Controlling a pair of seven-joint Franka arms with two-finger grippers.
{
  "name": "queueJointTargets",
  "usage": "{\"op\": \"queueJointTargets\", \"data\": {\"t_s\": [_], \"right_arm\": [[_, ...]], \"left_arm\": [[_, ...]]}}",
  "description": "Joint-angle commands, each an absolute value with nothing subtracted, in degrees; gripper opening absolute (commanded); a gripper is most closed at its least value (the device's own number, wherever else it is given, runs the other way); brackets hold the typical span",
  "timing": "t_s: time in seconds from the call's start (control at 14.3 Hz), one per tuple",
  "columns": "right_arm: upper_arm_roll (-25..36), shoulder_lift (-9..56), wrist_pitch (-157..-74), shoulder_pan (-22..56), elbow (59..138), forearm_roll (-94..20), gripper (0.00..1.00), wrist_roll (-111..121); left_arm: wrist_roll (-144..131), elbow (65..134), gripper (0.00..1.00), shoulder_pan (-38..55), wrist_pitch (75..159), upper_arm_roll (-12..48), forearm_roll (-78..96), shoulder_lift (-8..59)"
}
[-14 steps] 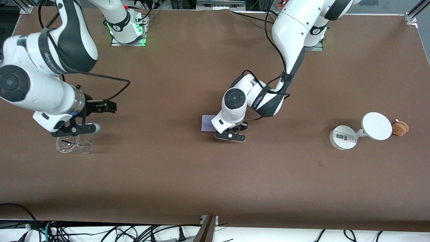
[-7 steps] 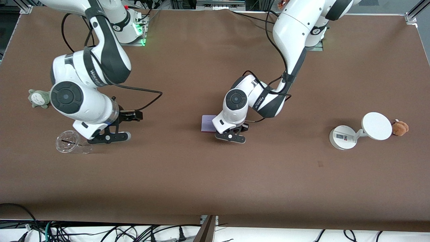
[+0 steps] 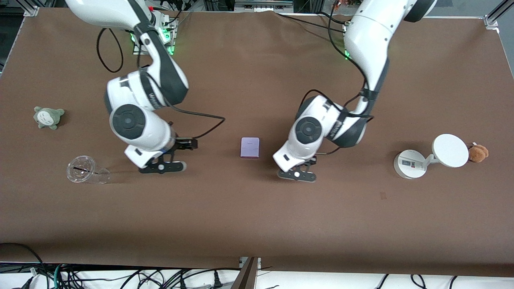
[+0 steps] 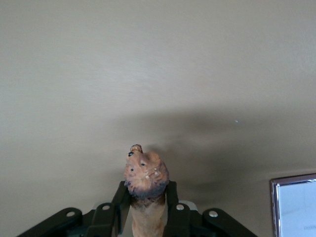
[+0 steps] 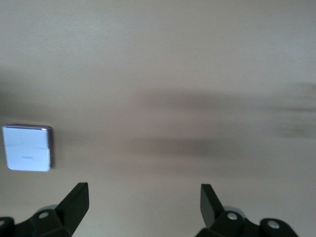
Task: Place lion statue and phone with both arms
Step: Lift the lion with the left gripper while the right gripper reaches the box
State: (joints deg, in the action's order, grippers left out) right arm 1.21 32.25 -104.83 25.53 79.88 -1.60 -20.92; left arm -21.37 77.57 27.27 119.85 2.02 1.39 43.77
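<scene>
Phone (image 3: 249, 147) lies flat on the brown counter (image 3: 257, 224) near its middle, well clear of every edge, between the two grippers. The left gripper (image 4: 147, 207) hovers over the counter beside it, jaws clamped on the lion statue (image 4: 145, 190). The right gripper (image 5: 143, 200) hovers too, jaws spread wide, holding nothing.

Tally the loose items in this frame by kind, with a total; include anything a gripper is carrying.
Plush toys: 2, a grey-green one and a brown one
Phone: 1
Lion statue: 1, held in the left gripper
Clear plastic cup: 1, lying on its side
White stand with a disc: 1
Total: 6
</scene>
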Motion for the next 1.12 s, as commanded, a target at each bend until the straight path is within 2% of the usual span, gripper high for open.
{"op": "queueJointTargets", "data": {"t_s": [0.0,0.35,0.7,1.05], "right_arm": [[1.5,33.4,-107.6,29.2,80.3,-2.2,1.00,-27.2],[1.5,36.8,-113.4,34.4,80.2,-4.7,1.00,-33.6],[1.5,43.1,-124.2,40.2,80.0,-6.3,1.00,-43.5],[1.7,46.9,-130.2,42.7,79.9,-5.4,1.00,-47.3]], "left_arm": [[-12.1,78.3,0.00,21.3,115.8,2.7,7.4,40.3],[-6.4,80.9,0.00,16.3,113.0,2.6,7.4,37.7],[-6.3,88.6,0.00,14.7,113.6,1.9,1.7,32.3],[-6.2,97.6,0.00,10.0,117.3,1.9,-1.4,26.6]]}}
